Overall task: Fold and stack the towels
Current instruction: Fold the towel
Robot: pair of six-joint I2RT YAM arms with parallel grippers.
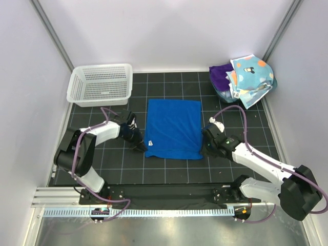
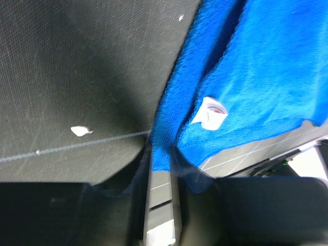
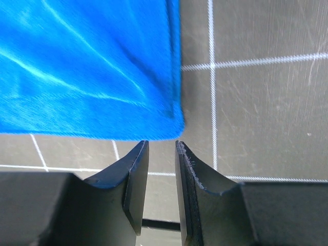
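Note:
A royal blue towel (image 1: pixel 173 128) lies flat in the middle of the black mat. My left gripper (image 1: pixel 140 145) is at its near left corner, closing on the towel's edge (image 2: pixel 162 134), with blue cloth between the fingertips. The towel's white tag (image 2: pixel 210 113) lies just right of that gripper. My right gripper (image 1: pixel 207 143) is at the near right corner. In the right wrist view its jaws (image 3: pixel 162 144) stand slightly apart and empty, just short of the towel's corner (image 3: pixel 171 120). A purple towel (image 1: pixel 220 76) and a polka-dot towel (image 1: pixel 251 74) are piled at the back right.
A white mesh basket (image 1: pixel 101 84) stands at the back left. The piled towels sit in a teal tub (image 1: pixel 225 95) in the back right corner. White walls close in both sides and the back of the mat.

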